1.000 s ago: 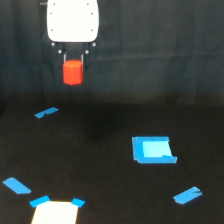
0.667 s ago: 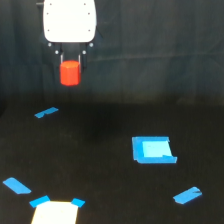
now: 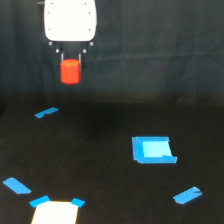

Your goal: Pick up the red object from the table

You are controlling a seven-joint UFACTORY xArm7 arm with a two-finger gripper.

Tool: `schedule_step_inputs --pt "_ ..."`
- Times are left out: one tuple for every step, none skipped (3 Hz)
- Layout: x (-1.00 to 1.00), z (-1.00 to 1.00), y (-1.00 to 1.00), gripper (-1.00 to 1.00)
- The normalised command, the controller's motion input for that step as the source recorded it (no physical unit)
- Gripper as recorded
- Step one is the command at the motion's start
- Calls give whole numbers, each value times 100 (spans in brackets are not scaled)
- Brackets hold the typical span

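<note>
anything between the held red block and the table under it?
No. In the exterior view the red object hangs in the gripper, with only empty air and dark backdrop down to the table. The nearest blue tape strip lies lower-left.

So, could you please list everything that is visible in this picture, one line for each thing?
red object: one, orange-red, held in the air between the gripper fingers, well above the table.
table: one, matte black, fills the lower part of the view.
tape strips: four, bright blue; one at the view's left, one at lower left, one at lower right, one larger square patch at the right.
pale patch: one, pale with blue corners, bottom edge, left of centre.
gripper: one, white body with dark fingers, top left, shut on the red object.
</note>
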Motion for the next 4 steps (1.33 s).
schedule_step_inputs --pt "-22 76 -32 -79" --pt "21 66 47 -85" --pt "-6 -26 -12 -100" --pt "-38 4 11 -78"
